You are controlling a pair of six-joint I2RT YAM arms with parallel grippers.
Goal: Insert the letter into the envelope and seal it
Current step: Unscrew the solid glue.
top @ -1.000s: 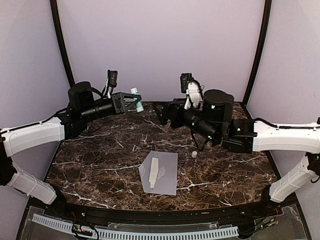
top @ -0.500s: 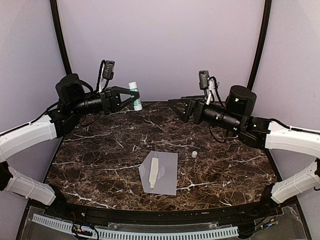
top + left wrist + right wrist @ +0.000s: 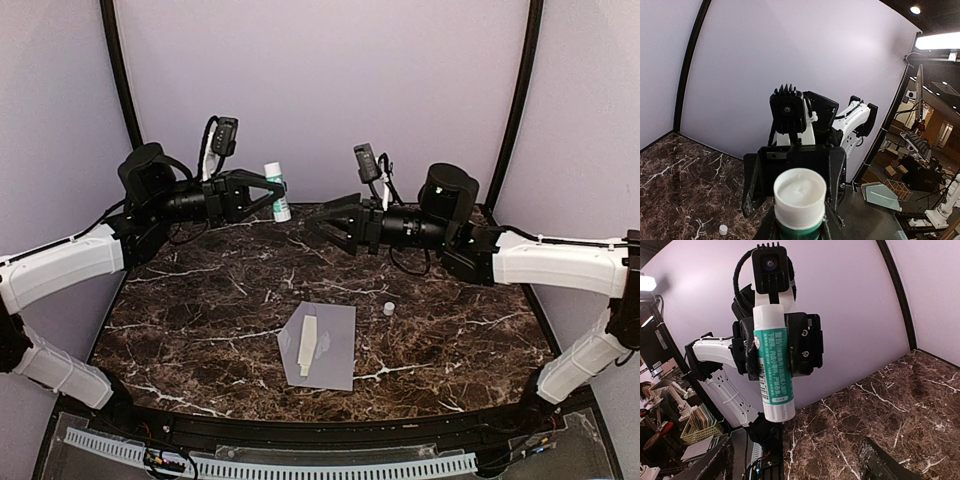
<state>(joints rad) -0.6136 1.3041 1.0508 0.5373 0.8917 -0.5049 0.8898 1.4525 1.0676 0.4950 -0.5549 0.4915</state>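
Observation:
The pale grey-lavender envelope (image 3: 332, 350) lies flat on the marble table (image 3: 200, 320), its triangular flap pointing left. A narrow folded cream letter (image 3: 308, 345) lies on top of it. My left gripper (image 3: 272, 197) is shut on an upright green-and-white glue stick (image 3: 274, 192), held high over the back of the table; its uncapped white end fills the left wrist view (image 3: 800, 192). My right gripper (image 3: 325, 222) is open and empty, pointing left at the stick from a short way off. The glue stick (image 3: 771, 365) hangs in front of it, just beyond its spread fingers (image 3: 880, 465).
A small white cap (image 3: 388, 309) lies on the table just right of the envelope, and also shows in the left wrist view (image 3: 723, 229). Purple walls close off the back and sides. The table's near edge has a black rail (image 3: 300, 432).
My right arm swung back, then came left, so its open gripper now faces the glue stick closely. My left gripper rose with the stick. Envelope and letter have not moved.

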